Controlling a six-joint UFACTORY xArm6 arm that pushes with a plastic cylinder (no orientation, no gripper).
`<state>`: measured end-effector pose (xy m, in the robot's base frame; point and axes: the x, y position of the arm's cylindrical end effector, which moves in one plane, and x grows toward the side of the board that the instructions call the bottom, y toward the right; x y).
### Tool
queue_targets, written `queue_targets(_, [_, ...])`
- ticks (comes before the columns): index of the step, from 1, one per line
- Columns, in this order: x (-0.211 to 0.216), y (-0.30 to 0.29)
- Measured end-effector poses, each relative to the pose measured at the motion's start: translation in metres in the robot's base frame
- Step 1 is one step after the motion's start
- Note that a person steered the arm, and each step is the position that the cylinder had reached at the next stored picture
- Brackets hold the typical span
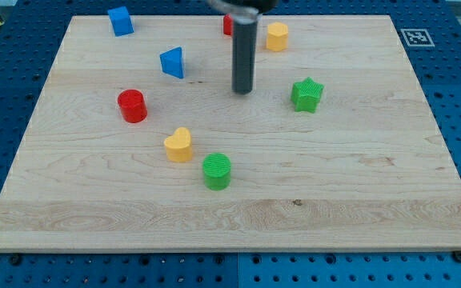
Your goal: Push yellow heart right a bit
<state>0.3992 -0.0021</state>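
Observation:
The yellow heart [178,145] lies on the wooden board, left of centre and toward the view's bottom. My tip [242,90] is at the end of the dark rod, above and to the right of the heart, well apart from it. The tip touches no block. The green cylinder [217,171] sits just below and right of the heart, close to it.
The red cylinder [132,106] lies left of the heart. A blue triangle [173,62] and blue block [120,20] are at upper left. A green star [306,94], yellow hexagon [277,36] and a red block [227,25], partly hidden by the rod, are toward the top. The board's edge [230,246] runs along the bottom.

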Motion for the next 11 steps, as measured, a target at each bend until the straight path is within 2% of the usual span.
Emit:
queue_targets(2, [0.054, -0.112])
queue_targets(3, [0.080, -0.144])
queue_targets(4, [0.109, -0.125])
queue_targets(5, [0.115, -0.116])
queue_targets(6, [0.104, -0.110])
queue_targets(7, [0.077, -0.082])
queue_targets(8, [0.076, -0.038])
queue_targets(9, [0.081, 0.010])
queue_targets(11, [0.118, 0.072])
